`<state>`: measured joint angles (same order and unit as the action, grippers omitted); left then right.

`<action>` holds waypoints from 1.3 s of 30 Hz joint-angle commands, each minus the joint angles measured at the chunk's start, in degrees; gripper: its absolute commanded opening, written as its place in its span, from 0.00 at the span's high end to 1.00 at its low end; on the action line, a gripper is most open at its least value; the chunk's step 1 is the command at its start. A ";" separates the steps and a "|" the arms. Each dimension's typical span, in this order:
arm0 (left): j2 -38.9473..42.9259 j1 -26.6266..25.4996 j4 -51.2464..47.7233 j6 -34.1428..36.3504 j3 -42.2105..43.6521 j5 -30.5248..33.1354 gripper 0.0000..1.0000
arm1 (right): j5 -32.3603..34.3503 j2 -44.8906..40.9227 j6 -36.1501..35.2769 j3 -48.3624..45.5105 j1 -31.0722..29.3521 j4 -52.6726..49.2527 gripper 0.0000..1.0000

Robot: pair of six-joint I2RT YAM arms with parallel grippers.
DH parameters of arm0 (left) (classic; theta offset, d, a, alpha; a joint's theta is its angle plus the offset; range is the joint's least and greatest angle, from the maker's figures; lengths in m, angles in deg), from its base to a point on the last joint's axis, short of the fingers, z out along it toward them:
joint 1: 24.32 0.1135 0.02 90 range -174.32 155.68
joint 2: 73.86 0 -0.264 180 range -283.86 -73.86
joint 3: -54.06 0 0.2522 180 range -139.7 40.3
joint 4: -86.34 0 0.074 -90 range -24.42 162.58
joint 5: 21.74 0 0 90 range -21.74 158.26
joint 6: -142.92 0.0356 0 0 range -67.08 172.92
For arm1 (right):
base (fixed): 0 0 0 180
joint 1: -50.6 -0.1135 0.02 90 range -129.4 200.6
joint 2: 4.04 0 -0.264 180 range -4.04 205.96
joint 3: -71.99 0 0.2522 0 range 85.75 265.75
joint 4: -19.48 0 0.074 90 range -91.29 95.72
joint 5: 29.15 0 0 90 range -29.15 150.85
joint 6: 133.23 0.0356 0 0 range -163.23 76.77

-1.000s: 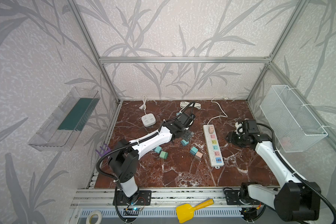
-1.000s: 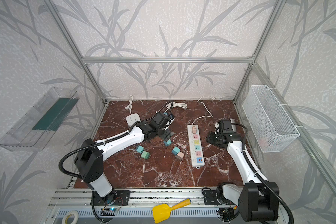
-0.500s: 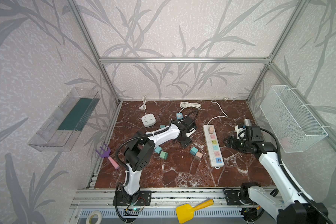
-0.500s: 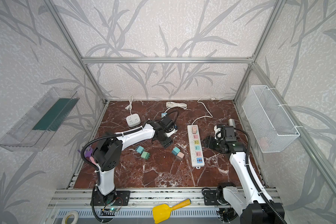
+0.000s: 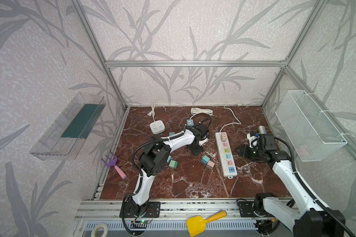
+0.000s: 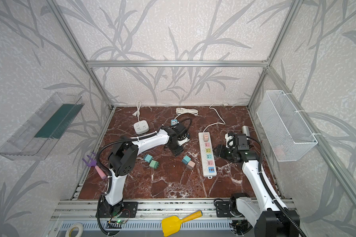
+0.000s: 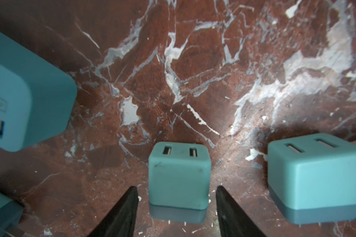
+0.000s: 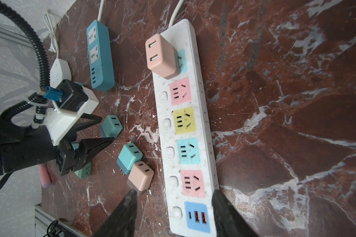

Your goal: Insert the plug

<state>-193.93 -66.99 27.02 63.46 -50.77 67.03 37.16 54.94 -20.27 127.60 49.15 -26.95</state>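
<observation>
Evidently at pick-up, the left gripper (image 7: 176, 187) straddles the teal plug (image 7: 179, 164), jaws apart, untouching; next it must close squarely.

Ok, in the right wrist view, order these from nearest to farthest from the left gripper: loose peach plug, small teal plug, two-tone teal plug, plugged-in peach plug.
From the left gripper:
1. small teal plug, between its open jaws.
2. two-tone teal plug, toward the white strip.
3. loose peach plug, against the two-tone one.
4. plugged-in peach plug, at the strip's cord end.
</observation>
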 commanded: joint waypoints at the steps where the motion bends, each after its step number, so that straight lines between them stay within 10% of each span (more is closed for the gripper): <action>1: -1.15 0.15 -2.71 0.61 -0.81 -1.02 0.41 | -0.87 1.52 0.11 1.11 -0.04 0.72 0.43; 24: -0.22 0.14 1.75 -4.72 4.22 0.53 0.52 | -1.59 -0.26 -1.21 3.53 -0.04 -1.53 0.45; 39: -1.20 -0.06 2.02 -8.24 1.94 -1.38 0.42 | -2.07 -2.62 -0.99 4.04 -0.09 -2.88 0.44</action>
<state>-194.39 -66.91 28.94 56.12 -48.26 66.50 36.27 53.21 -20.77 129.94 49.15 -29.09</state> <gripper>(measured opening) 0.584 0.558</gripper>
